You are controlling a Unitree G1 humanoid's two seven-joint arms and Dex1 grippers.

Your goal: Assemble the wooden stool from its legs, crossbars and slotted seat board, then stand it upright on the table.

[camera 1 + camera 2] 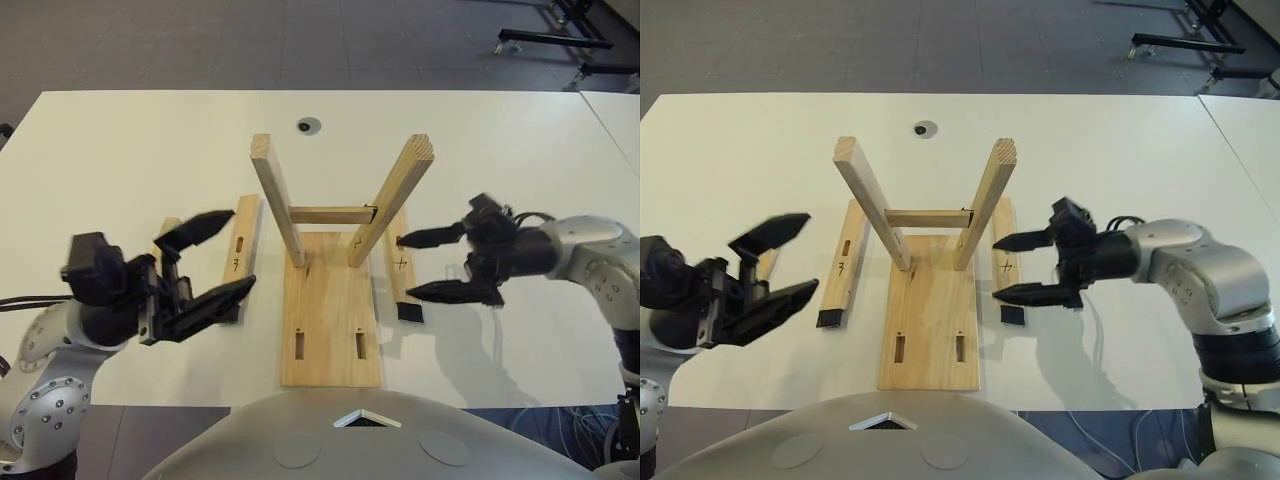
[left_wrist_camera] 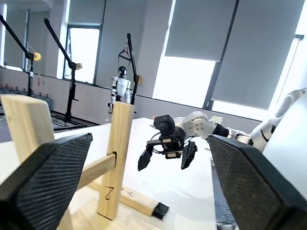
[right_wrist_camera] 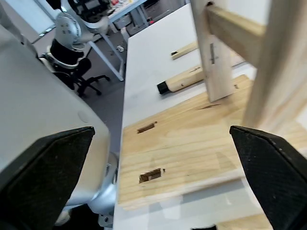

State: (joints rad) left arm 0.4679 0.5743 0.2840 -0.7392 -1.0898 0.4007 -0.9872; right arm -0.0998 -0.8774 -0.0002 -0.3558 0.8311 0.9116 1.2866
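Flat on desk [image 1: 100, 150], left leg [image 1: 241, 245] is marked "7", right leg [image 1: 400, 268] "+". Left gripper [image 1: 810, 251] and right gripper [image 1: 998, 268] fingers are held apart, empty.

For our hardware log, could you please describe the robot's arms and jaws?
The left arm and right arm have rounded silver-grey shells. The left gripper and right gripper are black, with two pointed, textured jaws each. Black cables loop at the right wrist.

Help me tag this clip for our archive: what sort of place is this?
Probably a robotics lab or test hall: a large white table, a second humanoid robot standing by tall metal stands, and big windows with roller blinds.
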